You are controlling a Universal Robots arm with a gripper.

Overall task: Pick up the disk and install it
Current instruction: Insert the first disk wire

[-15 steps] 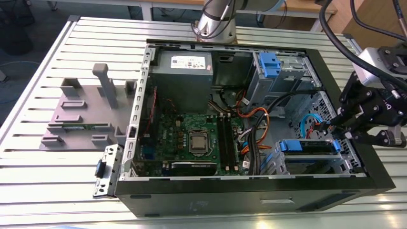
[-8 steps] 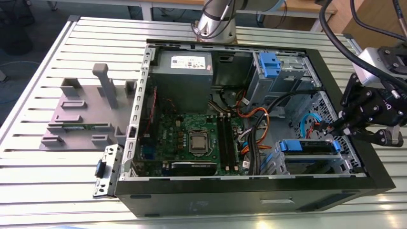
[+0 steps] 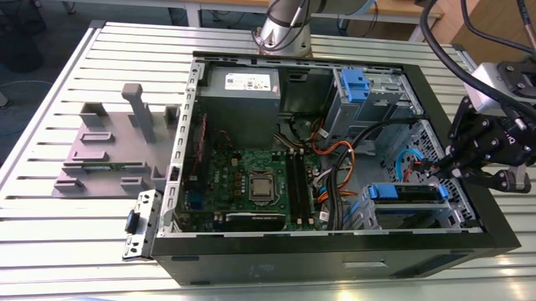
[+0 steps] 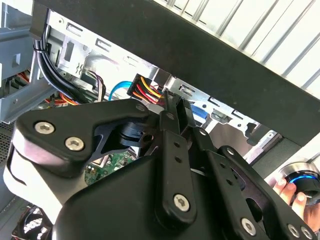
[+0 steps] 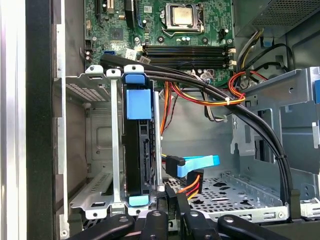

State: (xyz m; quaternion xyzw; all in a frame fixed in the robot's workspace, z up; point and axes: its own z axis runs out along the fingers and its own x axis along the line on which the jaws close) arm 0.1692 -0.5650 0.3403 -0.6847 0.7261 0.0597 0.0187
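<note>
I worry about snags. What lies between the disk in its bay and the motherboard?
In the first wrist view, a bundle of black cables with orange and red wires crosses between the disk and the motherboard.

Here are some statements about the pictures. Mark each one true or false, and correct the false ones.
1. The disk sits in a bay inside the computer case. True.
2. The tool hangs over the grey stand. False: it is at the case's edge on the exterior view's right, near the disk.
3. The grey stand is inside the case. False: it stands on the table, outside the case.
4. A blue cable lies close to the disk. True.
</note>
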